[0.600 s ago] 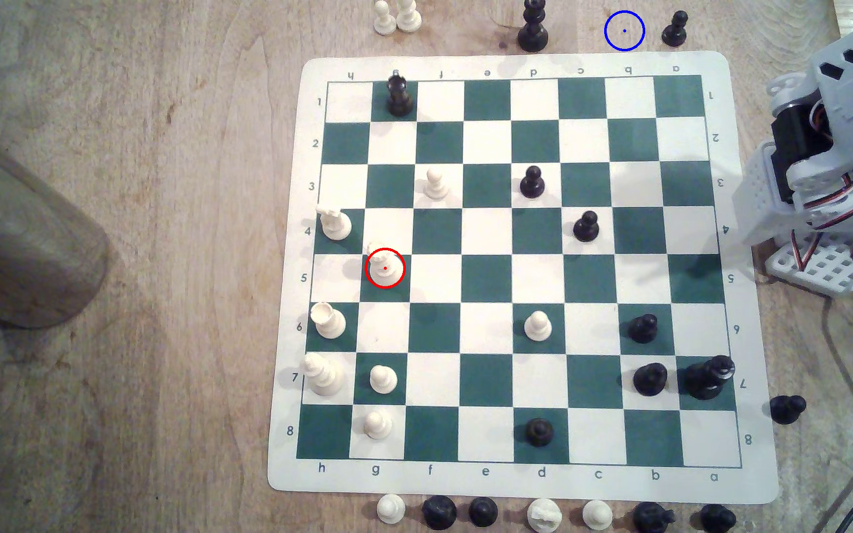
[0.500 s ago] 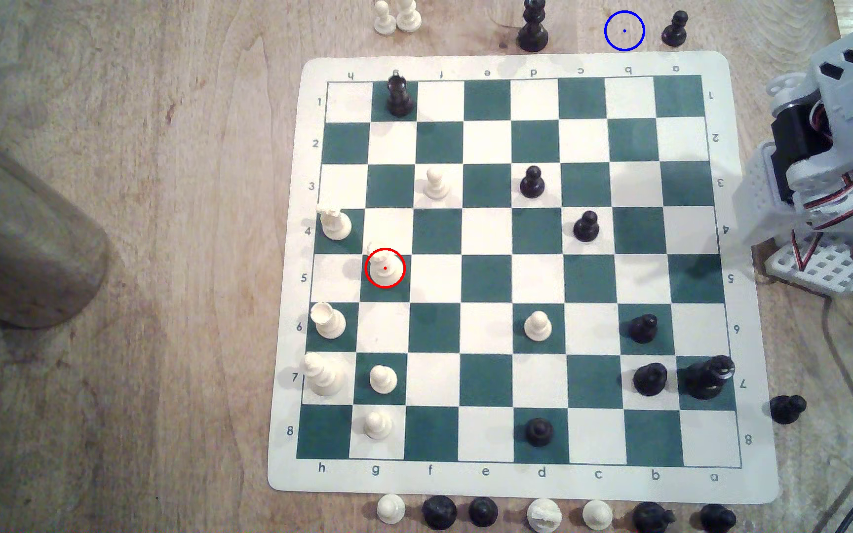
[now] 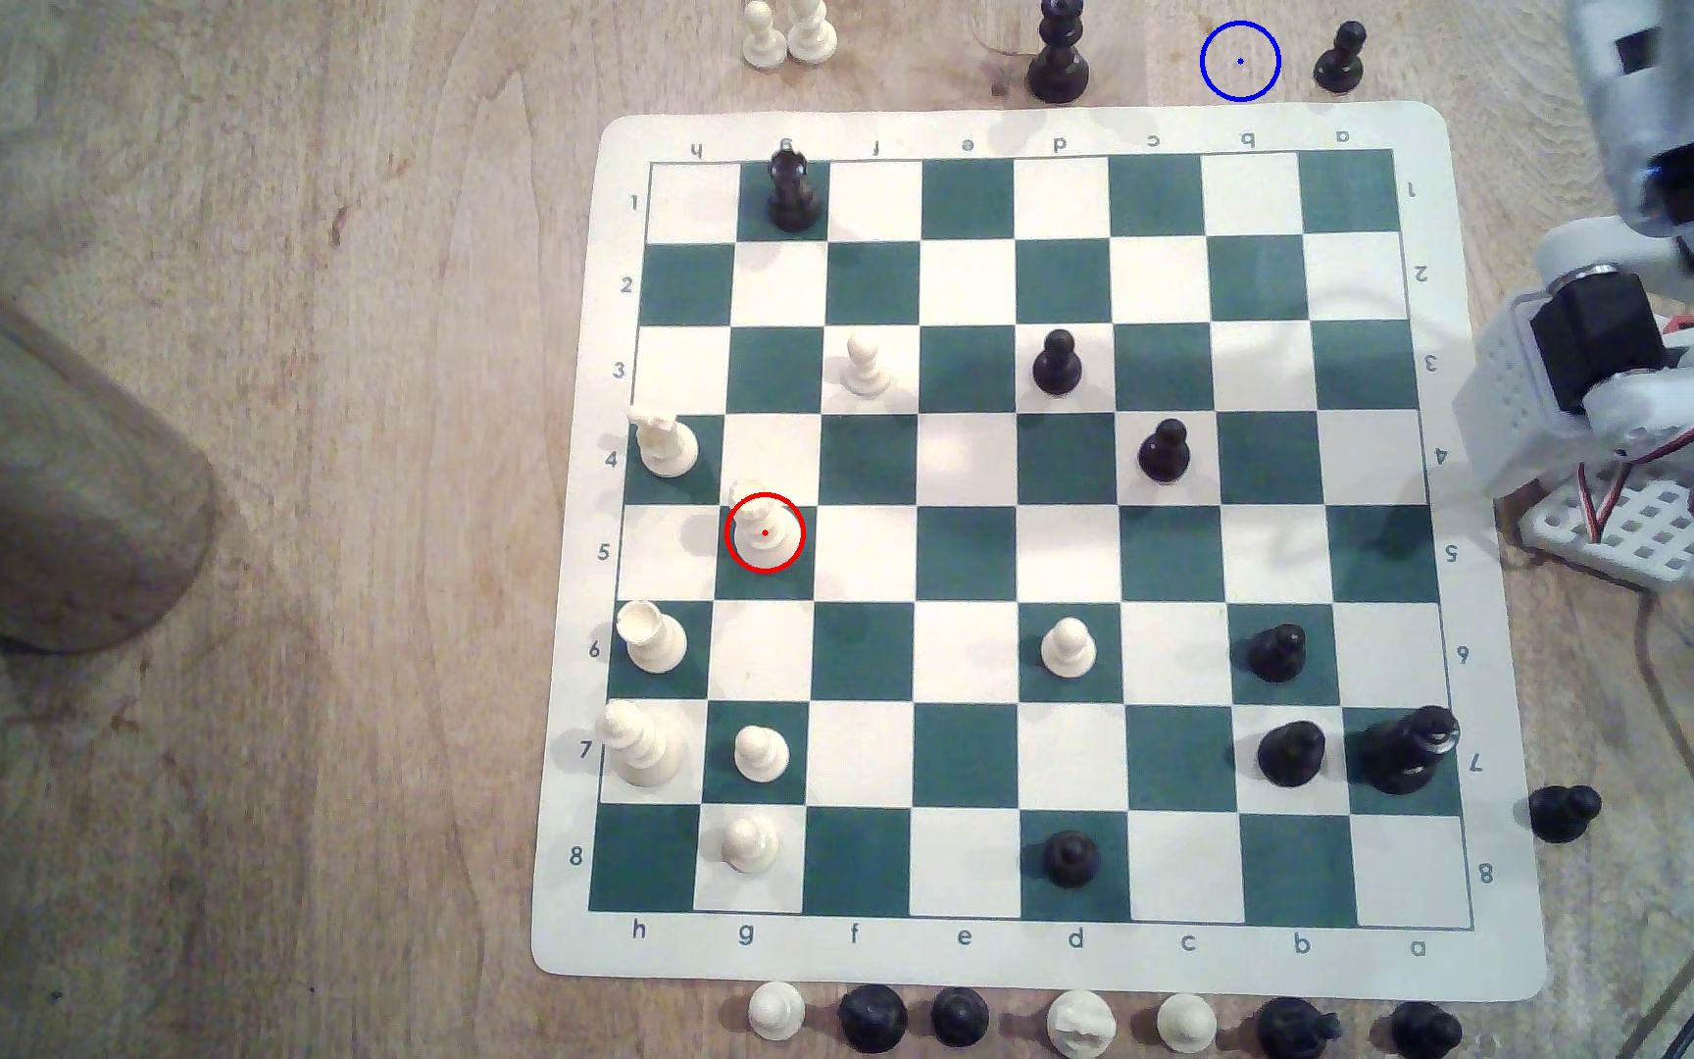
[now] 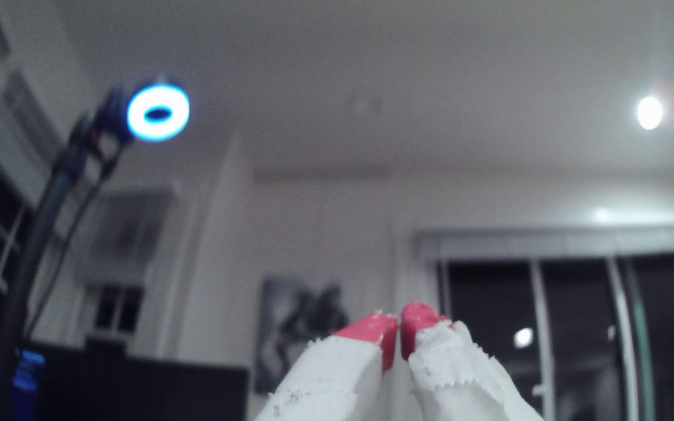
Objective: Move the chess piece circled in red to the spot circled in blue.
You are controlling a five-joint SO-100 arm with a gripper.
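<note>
While looking for progress, found none to credit: judged the whole task left to do, namely reach, grasp, lift, carry and set down.

Took the tabletop (image 3: 262, 713) first, light wood, and on it the board (image 3: 1016, 127), a green-and-white mat, used as landmark for all else. Noted a large cylinder (image 3: 48, 479) lying well off the board's h-file edge, on the exterior view's left, out of any likely path. Placed the arm (image 3: 1637, 336) off the opposite, a-file edge, folded over its base and not reaching over the squares.

Saw the gripper (image 4: 398, 328) in the wrist view aimed up at a room's ceiling, red-tipped jaws pressed together or very nearly so, nothing between them.

Located the chess piece (image 3: 765, 535) upright on the board's g5 square, inside the red ring, near the side of the board farthest from the arm. Counted close neighbours: a white piece on h4 (image 3: 665, 448) and a white piece on h6 (image 3: 652, 639), both diagonally beside it. Judged these the likeliest to be knocked on the descent.

Found the spot (image 3: 1240, 61) on bare wood just beyond the board's rank-1 edge, in line with the b file. Marked a tall black piece (image 3: 1059, 56) and a black pawn (image 3: 1340, 59) flanking it off the same edge, the pawn nearer. Judged the set-down to need care between them.
</note>
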